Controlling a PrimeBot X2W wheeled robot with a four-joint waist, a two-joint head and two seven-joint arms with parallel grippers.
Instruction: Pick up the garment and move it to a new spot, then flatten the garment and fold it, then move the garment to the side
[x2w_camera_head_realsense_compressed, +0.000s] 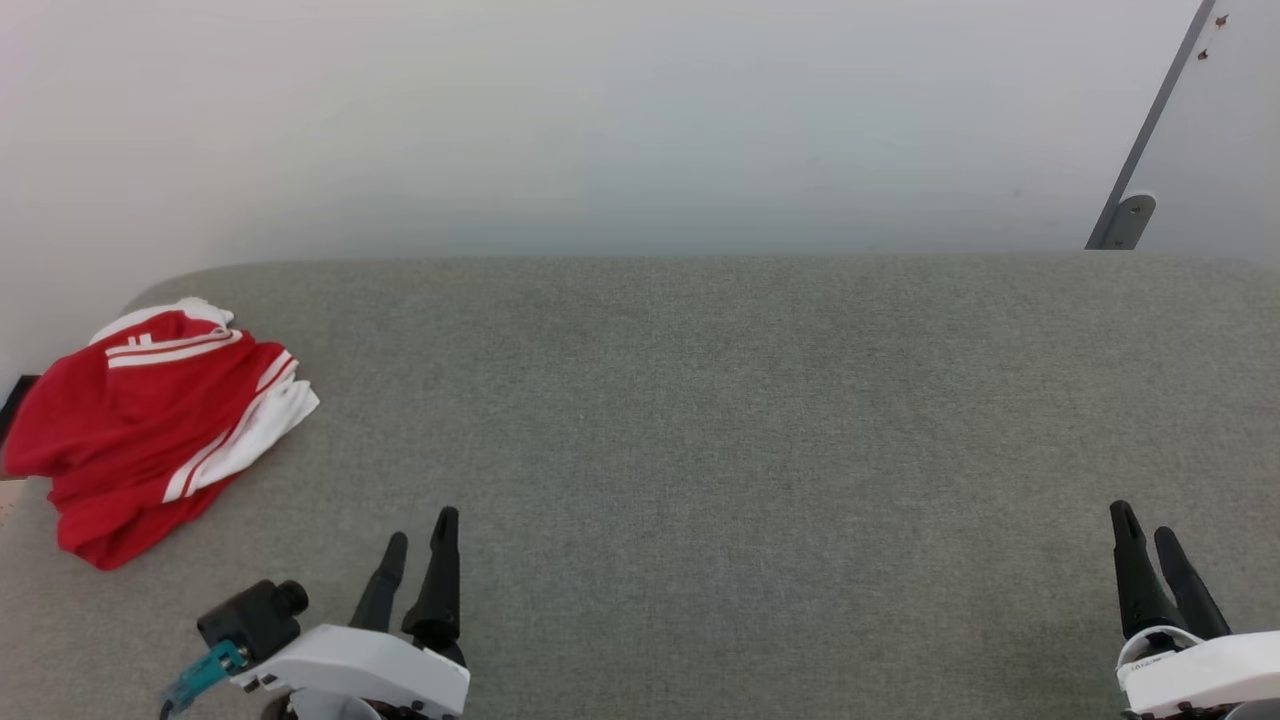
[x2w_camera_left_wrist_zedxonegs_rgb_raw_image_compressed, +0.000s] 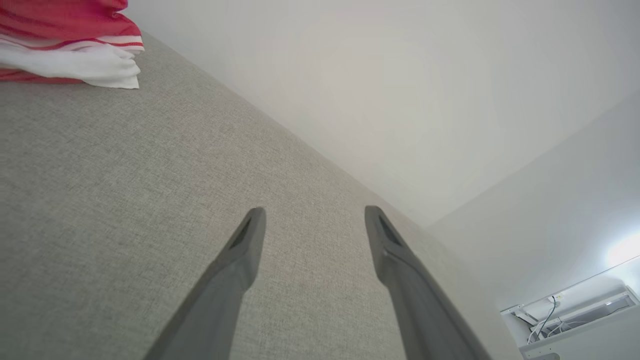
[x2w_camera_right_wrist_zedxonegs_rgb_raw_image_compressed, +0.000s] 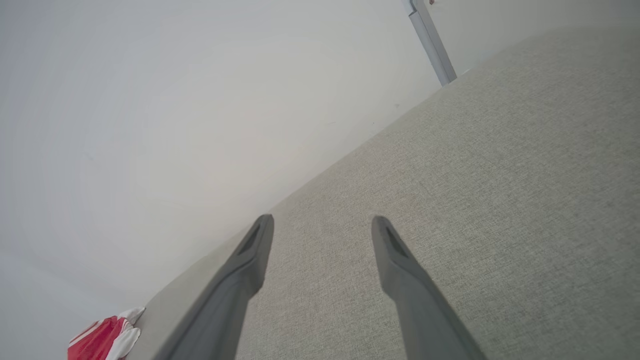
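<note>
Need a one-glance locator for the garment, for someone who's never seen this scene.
Start from the grey fabric surface against the pale wall. At its left end, near the rounded far corner and beyond the left gripper, the garment lies in a crumpled heap. Its bright red, with white side panels and thin white stripes, stands out from the grey around it.

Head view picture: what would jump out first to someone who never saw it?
The bright red garment with white stripes, crumpled at the left edge of the grey fabric surface, grabs the eye first. Then the two open dark-fingered grippers at the bottom: the left gripper near the garment, the right gripper in the right corner.
</note>
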